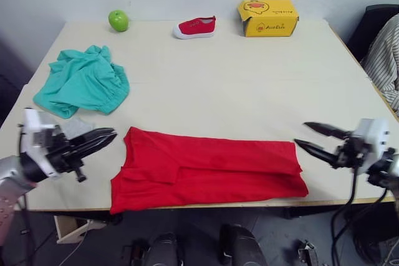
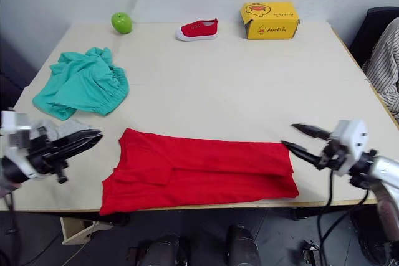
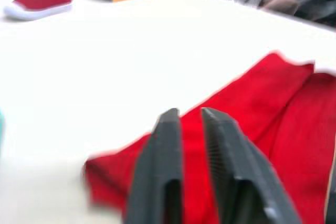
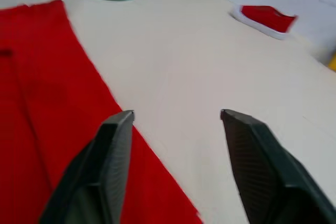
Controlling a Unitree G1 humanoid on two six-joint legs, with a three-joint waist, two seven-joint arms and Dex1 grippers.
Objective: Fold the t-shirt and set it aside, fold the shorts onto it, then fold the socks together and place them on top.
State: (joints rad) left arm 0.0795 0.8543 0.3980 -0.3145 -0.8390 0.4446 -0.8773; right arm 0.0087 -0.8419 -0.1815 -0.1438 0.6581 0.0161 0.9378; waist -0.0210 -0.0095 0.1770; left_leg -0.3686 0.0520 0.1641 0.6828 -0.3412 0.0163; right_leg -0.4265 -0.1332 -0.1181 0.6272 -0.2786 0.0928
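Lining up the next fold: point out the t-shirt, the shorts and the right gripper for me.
t-shirt (image 1: 212, 169), left eye view, middle of the folded red cloth.
shorts (image 1: 84, 82), left eye view, centre of the crumpled teal heap.
right gripper (image 1: 312, 138), left eye view, midway between its fingertips.

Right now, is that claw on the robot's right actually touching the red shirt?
Apart. In the right eye view, the open right gripper hovers above the level of the t-shirt, though a fingertip overlaps its corner.

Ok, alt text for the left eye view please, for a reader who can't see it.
A red t-shirt lies folded into a long strip at the near edge of a pale table, between the left pincer, nearly shut, and the open right pincer. Crumpled teal shorts sit far left; a green apple, red shoe and yellow box line the far edge.
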